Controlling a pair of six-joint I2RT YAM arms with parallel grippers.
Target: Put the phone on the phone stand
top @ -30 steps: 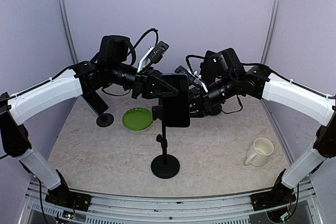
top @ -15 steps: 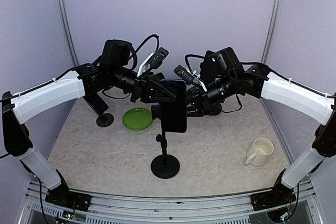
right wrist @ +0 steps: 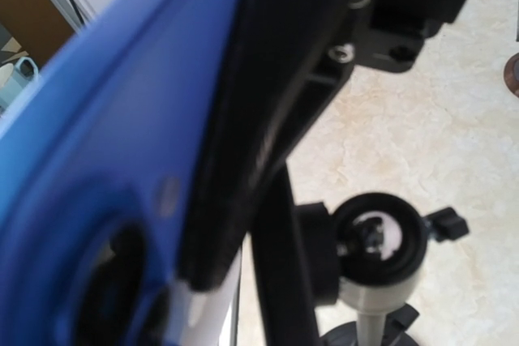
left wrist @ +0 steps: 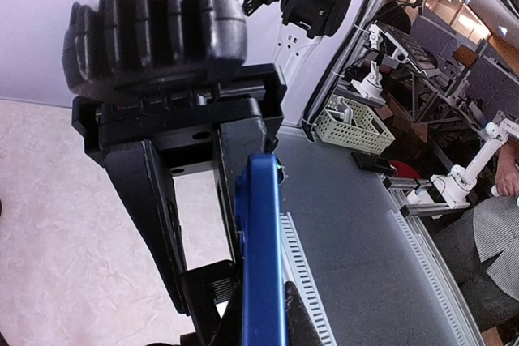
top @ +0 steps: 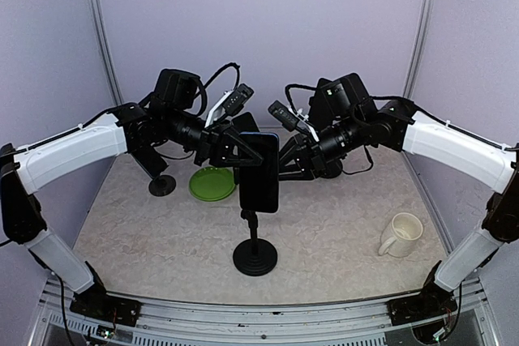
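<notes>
The blue phone (top: 258, 172) hangs upright over the black phone stand (top: 255, 257), its lower edge at the top of the stand's pole. My left gripper (top: 237, 145) is shut on the phone; in the left wrist view its fingertips (left wrist: 302, 323) pinch the edge-on phone (left wrist: 261, 257). My right gripper (top: 285, 166) sits close behind the phone's right side. Its fingers (left wrist: 154, 216) stand apart, with a ribbed black part of the stand's holder (left wrist: 207, 289) between the tips. I cannot tell whether they press on it. The right wrist view shows the phone's back (right wrist: 89, 160) and the stand's joint (right wrist: 377, 241).
A green plate (top: 212, 182) lies behind and left of the stand. A small black round foot (top: 162, 185) stands further left. A cream mug (top: 402, 234) stands at the right. Purple walls close the back and sides.
The phone has moved left and down in my left gripper, now directly over the stand's pole. My right gripper has stayed where it was.
</notes>
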